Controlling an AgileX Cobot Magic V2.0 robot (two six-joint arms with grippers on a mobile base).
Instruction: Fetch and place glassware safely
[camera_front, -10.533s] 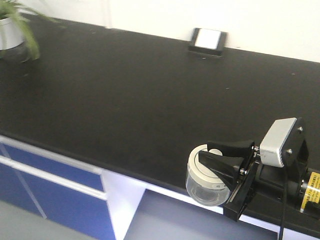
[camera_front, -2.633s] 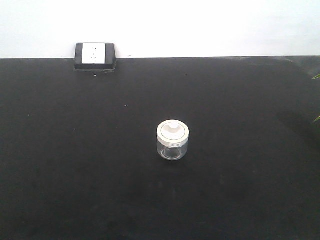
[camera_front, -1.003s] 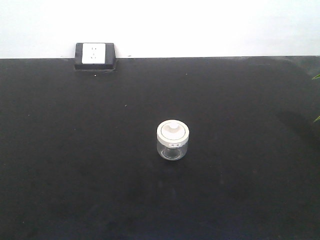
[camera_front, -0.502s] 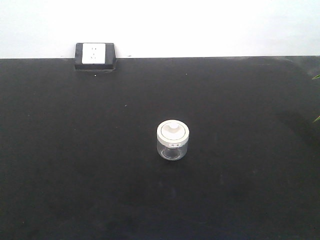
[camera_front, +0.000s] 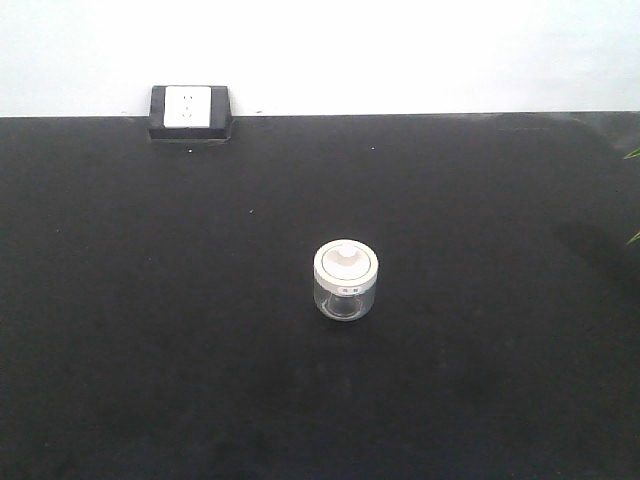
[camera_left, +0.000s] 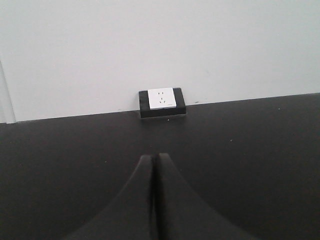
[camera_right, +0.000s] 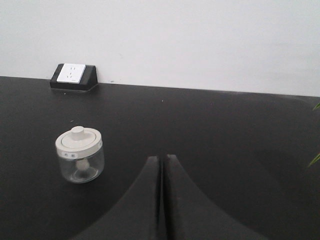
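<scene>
Spreading wide across every view is the big flat black countertop, with a plain white wall standing behind it. At the back edge, against the wall, sits a white power socket in a black box.

Out in the open on the counter, well apart from the socket, stands the small squat clear glass jar with a round white lid. It is upright and nothing touches it. On top of the lid is a little white knob, and a tiny label sits on the lid rim.

The left gripper has its two black fingers pressed together with nothing between them, and the jar does not show in its view. The right gripper is also pinched together and holds nothing; the jar stands near it, off to its left.

The jar is probably light, but it is glass, so it is hard, smooth and could slip or break if squeezed too much or dropped. The lid may just rest on top, so pulling the knob might lift only the lid. The best place to hold is likely the round glass sides, just under the lid, with a soft, even squeeze.
</scene>
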